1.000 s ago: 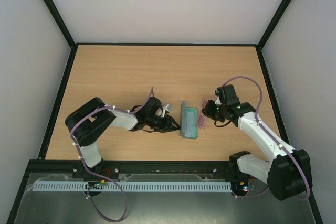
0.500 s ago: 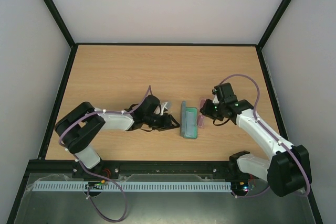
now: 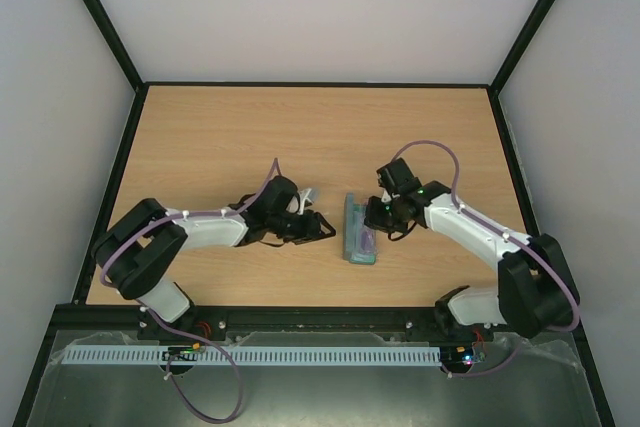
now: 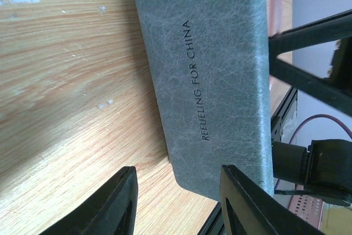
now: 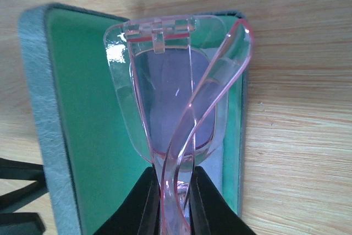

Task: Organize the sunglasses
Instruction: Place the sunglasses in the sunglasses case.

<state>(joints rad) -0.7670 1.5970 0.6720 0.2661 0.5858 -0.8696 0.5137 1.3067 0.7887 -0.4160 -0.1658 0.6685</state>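
Right gripper [image 5: 171, 193]: jaws closed on the folded pink translucent-frame sunglasses [image 5: 165, 81], directly above the green lining of the open grey-blue oblong case [image 5: 38, 97], long axes aligned. Left gripper [image 4: 179, 191]: jaws apart, empty, just left of the case.

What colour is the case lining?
Green lining, best in the right wrist view.

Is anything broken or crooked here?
Nothing looks broken. The sunglasses hang in the right gripper over the open case, tilted, one temple arm bowed outward, not yet flat inside.
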